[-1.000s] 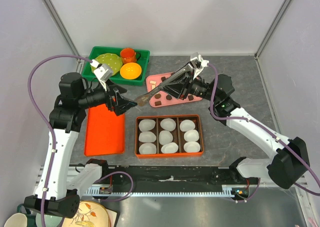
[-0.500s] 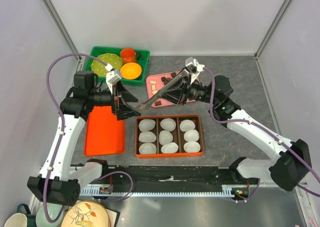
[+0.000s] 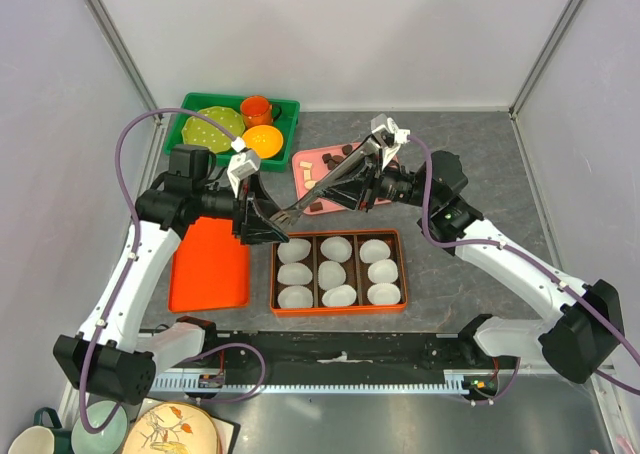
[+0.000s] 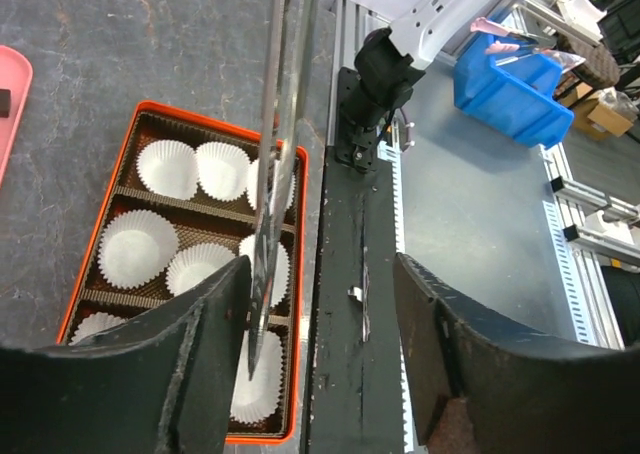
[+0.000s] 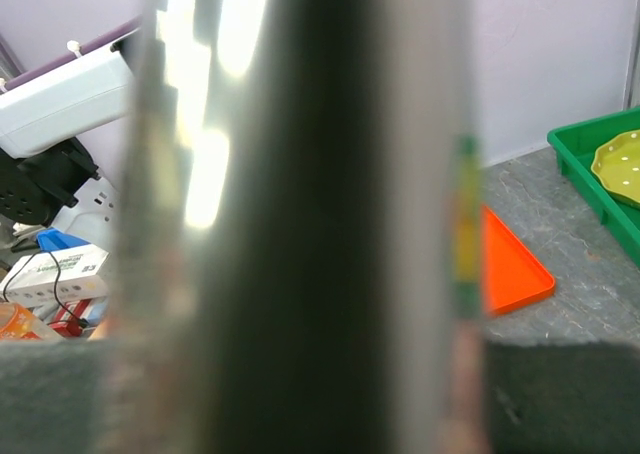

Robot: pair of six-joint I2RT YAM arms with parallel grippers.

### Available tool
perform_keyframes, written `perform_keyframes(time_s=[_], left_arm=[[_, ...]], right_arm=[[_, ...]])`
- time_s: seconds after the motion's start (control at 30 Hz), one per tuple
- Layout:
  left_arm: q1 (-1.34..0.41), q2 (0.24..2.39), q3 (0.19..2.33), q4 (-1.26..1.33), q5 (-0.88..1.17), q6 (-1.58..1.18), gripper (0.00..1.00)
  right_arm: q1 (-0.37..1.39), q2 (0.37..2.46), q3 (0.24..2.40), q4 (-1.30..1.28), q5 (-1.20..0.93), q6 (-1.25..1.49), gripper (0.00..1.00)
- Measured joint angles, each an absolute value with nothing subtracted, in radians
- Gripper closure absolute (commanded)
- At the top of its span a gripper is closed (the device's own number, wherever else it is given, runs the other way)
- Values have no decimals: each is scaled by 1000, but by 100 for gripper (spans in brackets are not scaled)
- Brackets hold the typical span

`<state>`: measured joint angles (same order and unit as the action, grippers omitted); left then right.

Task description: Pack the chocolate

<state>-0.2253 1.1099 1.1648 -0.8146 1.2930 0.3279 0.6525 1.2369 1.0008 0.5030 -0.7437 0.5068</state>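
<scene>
Tongs (image 3: 325,186) could twist loose: the right gripper (image 3: 372,182) clenches them, while the left gripper (image 3: 265,222), fingers spread, only straddles the tips. Chocolate (image 3: 334,157) sits on the pink tray (image 3: 300,162), twelve o'clock of the box (image 3: 338,312). Only the left wrist view shows the tips over paper cups (image 4: 168,167); the right wrist view is blur.

The top camera looks steeply down from behind the arm bases over the whole worktop (image 3: 480,164), the left wrist camera peers past its claw (image 4: 320,271) onto the orange box (image 3: 336,234) both share, and the right wrist camera sits hard against blurred tongs (image 5: 300,214).
</scene>
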Motion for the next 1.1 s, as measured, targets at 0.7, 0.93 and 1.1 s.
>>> perform_keyframes(time_s=[0.7,0.93,1.1], left_arm=[[-240,1100,1164,-842,1216,376,98],[-245,1100,1166,-866,1204,384,99],[-245,1090,1166,-868,1203,384,98]], right_arm=[[654,1262,1053,443,-800,526,49],[654,1285,1068,447,-811,545,52],[654,1291,1038,540,-784,589,65]])
